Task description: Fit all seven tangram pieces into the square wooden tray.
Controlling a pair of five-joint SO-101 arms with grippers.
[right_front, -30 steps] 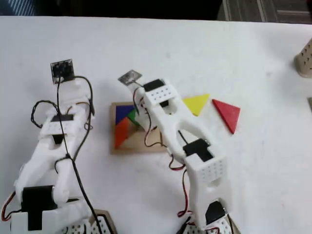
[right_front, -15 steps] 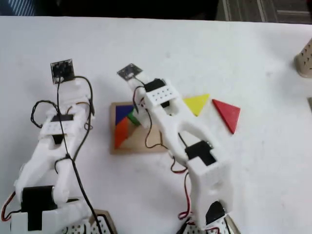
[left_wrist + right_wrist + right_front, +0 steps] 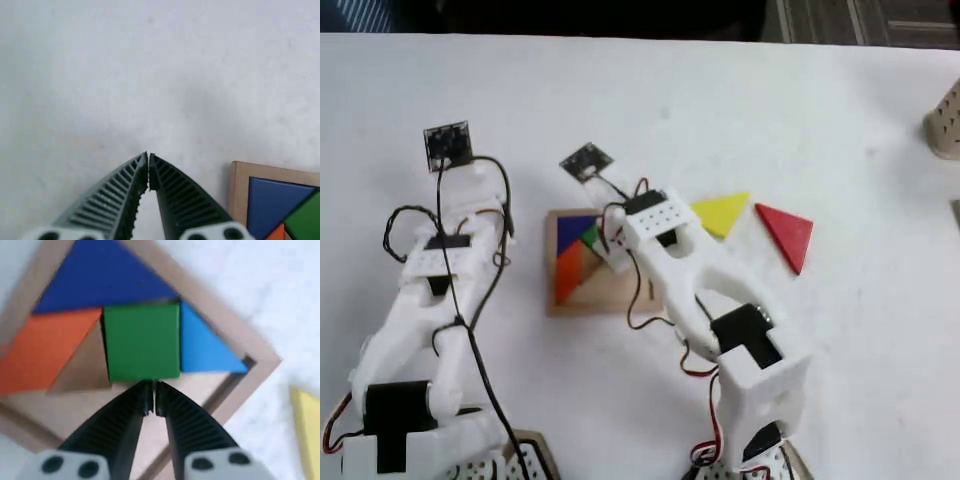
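The square wooden tray [image 3: 560, 300] lies at the table's middle, holding a dark blue triangle [image 3: 105, 280], an orange piece [image 3: 50, 355], a green square [image 3: 141, 340] and a light blue triangle [image 3: 205, 350]. Part of the tray floor [image 3: 80, 372] is bare. My right gripper [image 3: 152, 390] hangs shut over the tray, its tips at the green square's edge, holding nothing. A yellow triangle [image 3: 722, 213] and a red triangle [image 3: 787, 235] lie on the table right of the tray. My left gripper [image 3: 149, 160] is shut and empty above bare table, just left of the tray's corner [image 3: 240, 175].
The right arm [image 3: 720, 300] covers the tray's right half in the high view. The left arm [image 3: 445, 260] stands left of the tray, with cables trailing. A tan perforated object [image 3: 945, 125] sits at the table's right edge.
The right arm's elbow has swung to the right and its wrist has turned a little over the tray. The left arm and the pieces have not moved.
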